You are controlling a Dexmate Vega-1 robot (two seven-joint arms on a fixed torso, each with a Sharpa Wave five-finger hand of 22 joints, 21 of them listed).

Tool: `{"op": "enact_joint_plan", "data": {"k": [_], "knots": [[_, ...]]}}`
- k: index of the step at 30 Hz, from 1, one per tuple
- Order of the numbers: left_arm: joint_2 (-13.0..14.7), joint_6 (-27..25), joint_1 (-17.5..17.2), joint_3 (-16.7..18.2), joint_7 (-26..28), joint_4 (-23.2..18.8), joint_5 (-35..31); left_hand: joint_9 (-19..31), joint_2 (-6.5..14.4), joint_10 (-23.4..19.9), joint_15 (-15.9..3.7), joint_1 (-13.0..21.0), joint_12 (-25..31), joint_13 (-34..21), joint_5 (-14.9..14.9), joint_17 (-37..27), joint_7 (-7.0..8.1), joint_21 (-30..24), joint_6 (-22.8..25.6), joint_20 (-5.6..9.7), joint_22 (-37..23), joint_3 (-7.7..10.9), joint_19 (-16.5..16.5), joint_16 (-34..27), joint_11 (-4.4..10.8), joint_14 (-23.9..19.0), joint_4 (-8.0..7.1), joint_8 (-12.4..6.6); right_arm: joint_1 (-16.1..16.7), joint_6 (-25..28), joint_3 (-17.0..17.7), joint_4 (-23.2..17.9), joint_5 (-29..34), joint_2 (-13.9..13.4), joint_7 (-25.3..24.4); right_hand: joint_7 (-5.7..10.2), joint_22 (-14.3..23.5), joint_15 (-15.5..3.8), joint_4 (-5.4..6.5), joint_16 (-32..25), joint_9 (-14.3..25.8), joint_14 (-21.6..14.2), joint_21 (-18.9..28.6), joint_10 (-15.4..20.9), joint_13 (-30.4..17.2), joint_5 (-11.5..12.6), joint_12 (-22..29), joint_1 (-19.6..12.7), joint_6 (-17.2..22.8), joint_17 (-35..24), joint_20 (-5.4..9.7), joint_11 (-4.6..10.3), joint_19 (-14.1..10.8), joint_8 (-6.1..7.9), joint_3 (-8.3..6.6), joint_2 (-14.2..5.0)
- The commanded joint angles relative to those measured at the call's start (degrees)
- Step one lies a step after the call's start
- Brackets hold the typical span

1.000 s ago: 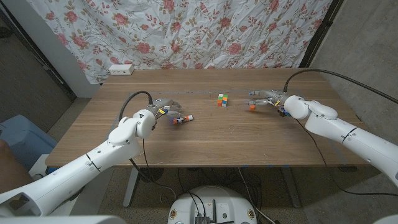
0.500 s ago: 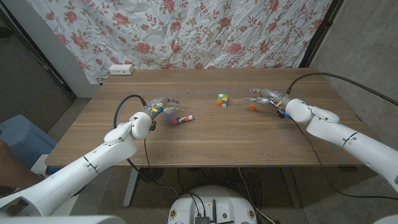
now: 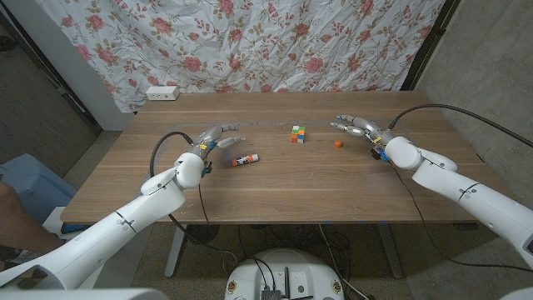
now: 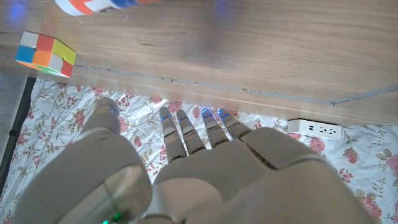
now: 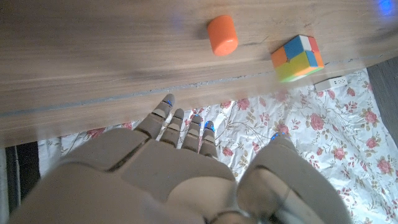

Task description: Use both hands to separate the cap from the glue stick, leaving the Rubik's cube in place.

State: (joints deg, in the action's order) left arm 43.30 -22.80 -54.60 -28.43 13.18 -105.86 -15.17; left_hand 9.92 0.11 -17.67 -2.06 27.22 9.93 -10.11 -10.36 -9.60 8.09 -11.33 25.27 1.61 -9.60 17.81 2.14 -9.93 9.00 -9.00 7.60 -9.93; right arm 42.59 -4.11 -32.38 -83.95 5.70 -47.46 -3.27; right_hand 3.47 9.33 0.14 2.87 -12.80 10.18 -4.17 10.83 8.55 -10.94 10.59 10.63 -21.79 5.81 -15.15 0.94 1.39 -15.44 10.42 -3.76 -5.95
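The glue stick (image 3: 246,158) lies on its side on the wooden table (image 3: 275,187), white with a red and blue label; its end shows again as the glue stick (image 4: 93,5). Its orange cap (image 3: 337,143) stands apart, right of the Rubik's cube (image 3: 297,133). The cap (image 5: 222,35) and the cube (image 5: 297,57) show close together in the right wrist view; the cube (image 4: 46,53) also shows in the left wrist view. My left hand (image 3: 218,138) hovers open just left of the glue stick, fingers spread. My right hand (image 3: 356,127) is open behind the cap, holding nothing.
A white power strip (image 3: 162,92) lies at the table's far left corner, also the power strip (image 4: 314,129). A floral curtain (image 3: 275,42) hangs behind the table. A person's arm (image 3: 12,217) shows at the left edge.
Both hands rose, still open: the left moved up from the glue stick, the right lifted away from the cap, which now stands free on the table.
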Motion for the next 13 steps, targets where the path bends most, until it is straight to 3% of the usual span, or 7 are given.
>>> {"op": "enact_joint_plan", "data": {"k": [1, 8, 13], "knots": [[-3.3, 7.0, -1.7, 1.5, 9.2, 3.1, 8.9, 0.1, 0.5, 0.6, -3.39, 0.0, 0.3, 0.0, 0.2, 0.0, -0.24, -0.2, -0.6, 0.83, -0.1, 0.50, 0.8, 0.1, -0.31, 0.5, 0.09, -0.04, 1.9, -6.5, 2.7, 4.9, -6.1, 2.8, -3.8, -0.82, 0.1, -0.69, 0.52, -0.5, 0.1, -0.6, 0.3, 1.2, 0.1, 0.1, 0.6, 1.4, 0.5, 0.1, 0.53, -0.06, -0.8, 0.36, 0.15, 0.08], [-7.1, 12.1, -3.3, 3.2, 14.5, 6.0, 13.6, 0.1, 0.7, 0.8, -3.33, -0.1, 0.4, 0.0, 0.2, 0.1, -0.29, -0.3, -1.0, 0.90, -0.1, 0.63, 1.4, 0.0, -0.44, 0.6, 0.24, -0.04, 2.8, -7.8, 3.9, 5.0, -9.2, 3.2, -3.6, -1.44, 0.1, -0.89, 0.69, -0.6, 0.0, -1.2, 0.3, 1.5, 0.2, 0.1, 0.6, 2.0, 1.3, 0.3, 0.67, -0.15, -1.1, 0.60, 0.19, -0.08], [-10.0, 19.6, -3.3, 4.1, 16.6, 10.4, 17.4, 0.1, 1.7, 0.9, -3.43, -0.2, 0.5, 0.0, 0.2, 0.0, -0.44, -0.2, -1.0, 0.77, -0.1, 1.05, 1.4, -0.1, -0.57, 0.6, 0.07, -0.13, 3.4, -9.3, 4.9, 5.5, -12.4, 4.5, -3.6, -1.64, 0.1, -0.93, 0.85, -0.8, 0.0, -1.9, 0.4, 2.0, 0.3, 0.1, 0.7, 2.5, 1.5, 0.5, 0.64, -0.11, -1.6, 0.59, 0.23, -0.22]]}}
